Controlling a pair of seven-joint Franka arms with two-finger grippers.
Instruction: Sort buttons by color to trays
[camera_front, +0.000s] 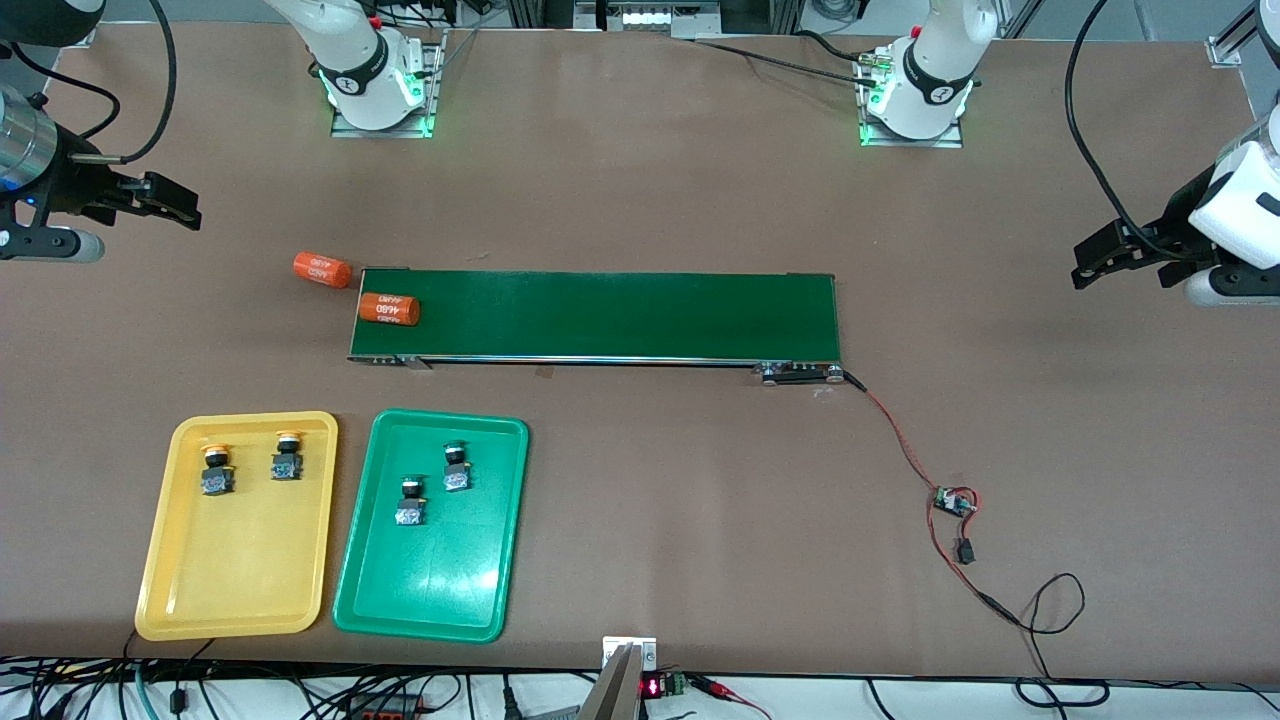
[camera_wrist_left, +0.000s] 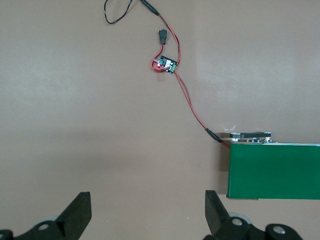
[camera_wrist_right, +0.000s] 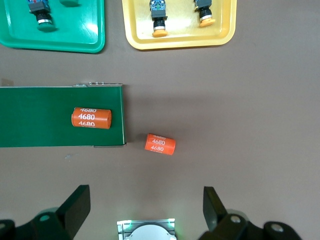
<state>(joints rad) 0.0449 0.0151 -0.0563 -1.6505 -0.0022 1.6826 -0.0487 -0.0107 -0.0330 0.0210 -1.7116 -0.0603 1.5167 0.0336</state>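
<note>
Two yellow-capped push-buttons (camera_front: 216, 470) (camera_front: 287, 458) lie in the shallow yellow plastic tray (camera_front: 240, 610); two green-capped push-buttons (camera_front: 456, 467) (camera_front: 409, 502) lie in the green plastic tray (camera_front: 425, 610) beside it. One orange printed cylinder (camera_front: 389, 308) lies on the long dark-green conveyor belt (camera_front: 620, 315), another orange cylinder (camera_front: 322, 269) just off its end. A red-black wire (camera_front: 900, 440) trails over the brown tabletop (camera_front: 640, 200). The left gripper (camera_front: 1085, 268) and right gripper (camera_front: 185, 210) wait wide apart and empty at the table ends.

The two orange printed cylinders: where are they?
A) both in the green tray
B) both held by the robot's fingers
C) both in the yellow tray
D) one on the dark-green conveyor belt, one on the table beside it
D: one orange printed cylinder lies on the long dark-green conveyor belt at its end toward the right arm, and the other orange cylinder lies on the brown table just off that end.
</note>
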